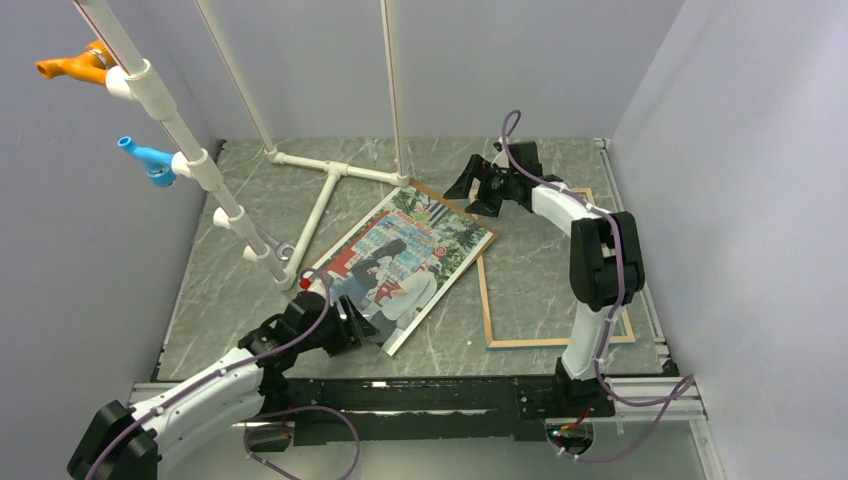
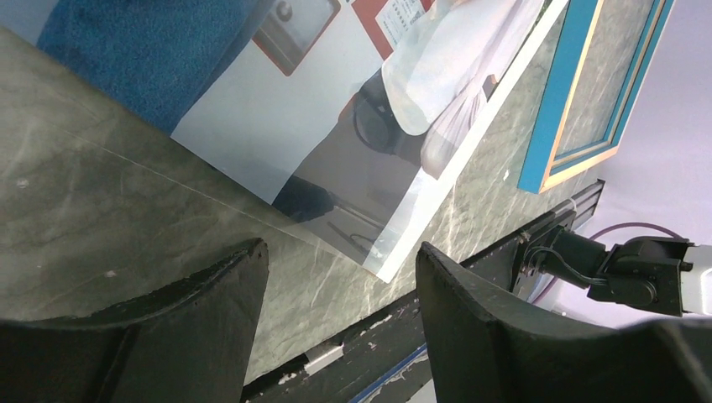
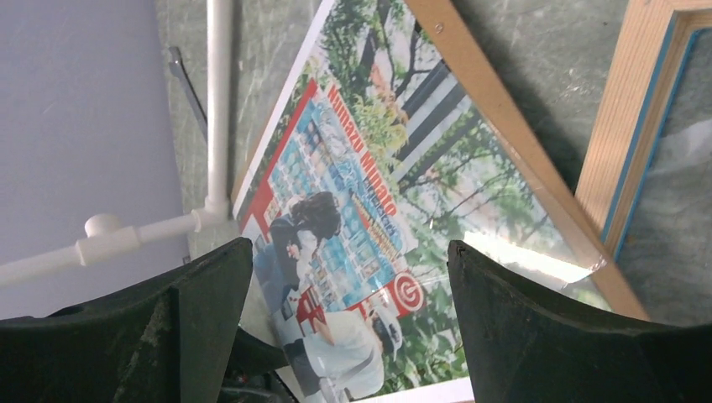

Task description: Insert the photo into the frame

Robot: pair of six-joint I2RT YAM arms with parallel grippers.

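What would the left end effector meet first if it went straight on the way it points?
Probably the near corner of the photo, lying flat just ahead of the open left end effector; depth is unclear.

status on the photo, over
left gripper open by photo near corner, right gripper open over far corner. photo face up on board, not in frame. board corner overlaps frame rail.
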